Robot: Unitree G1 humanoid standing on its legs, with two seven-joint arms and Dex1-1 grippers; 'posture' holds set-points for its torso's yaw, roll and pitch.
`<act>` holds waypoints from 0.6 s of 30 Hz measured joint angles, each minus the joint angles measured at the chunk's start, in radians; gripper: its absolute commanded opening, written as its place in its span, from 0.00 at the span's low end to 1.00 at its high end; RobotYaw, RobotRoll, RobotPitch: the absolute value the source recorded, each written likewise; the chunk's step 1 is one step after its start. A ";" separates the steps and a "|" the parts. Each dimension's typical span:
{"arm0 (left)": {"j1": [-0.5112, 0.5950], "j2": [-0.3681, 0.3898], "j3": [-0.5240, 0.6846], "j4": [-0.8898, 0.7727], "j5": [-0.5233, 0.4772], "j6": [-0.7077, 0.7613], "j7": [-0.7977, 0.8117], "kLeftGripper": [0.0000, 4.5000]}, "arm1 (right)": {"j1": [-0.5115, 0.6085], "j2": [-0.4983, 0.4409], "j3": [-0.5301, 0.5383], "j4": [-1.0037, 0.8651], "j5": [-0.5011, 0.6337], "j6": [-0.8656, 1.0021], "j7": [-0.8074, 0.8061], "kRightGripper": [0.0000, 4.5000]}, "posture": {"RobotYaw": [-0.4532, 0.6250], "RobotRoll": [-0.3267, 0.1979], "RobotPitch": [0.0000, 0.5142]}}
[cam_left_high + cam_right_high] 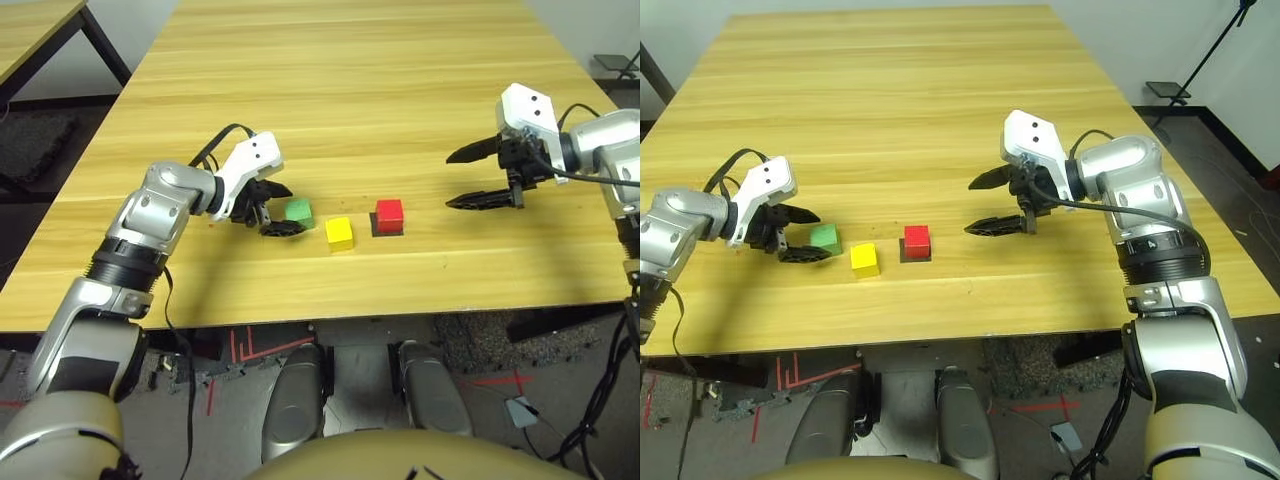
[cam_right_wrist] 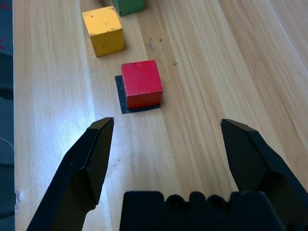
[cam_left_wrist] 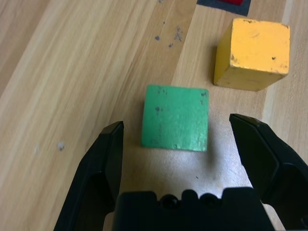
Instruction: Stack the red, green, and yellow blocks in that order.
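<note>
A broad pale wooden table (image 1: pixel 360 120) carries everything. The right gripper (image 1: pixel 982 205), fingers wide apart, hovers near the small matte red cube (image 1: pixel 389 214), which sits on a flat black square patch (image 2: pixel 126 102). The left gripper (image 3: pixel 175 139), fingers also spread, brackets the small matte green cube (image 3: pixel 176 117) without touching it. The small matte yellow cube (image 1: pixel 339 233) lies between green and red. Red looks placed as the base, so the step in hand appears to be picking up green: the left fingers need to close squarely on its sides, then lift it over yellow onto red.
</note>
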 measured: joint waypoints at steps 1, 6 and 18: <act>0.000 -0.004 0.000 0.000 0.000 0.003 0.000 0.91 | 0.000 0.000 0.000 -0.001 0.006 0.001 -0.004 1.00 | 0.60 0.41 0.15; 0.003 -0.026 0.001 -0.006 0.009 0.006 0.018 0.56 | 0.000 0.000 0.000 -0.001 0.022 0.002 -0.024 1.00 | 0.61 0.42 0.16; -0.093 -0.056 0.006 -0.016 0.020 0.082 0.041 0.44 | 0.000 0.007 0.000 -0.002 0.025 0.019 -0.061 1.00 | 0.60 0.44 0.15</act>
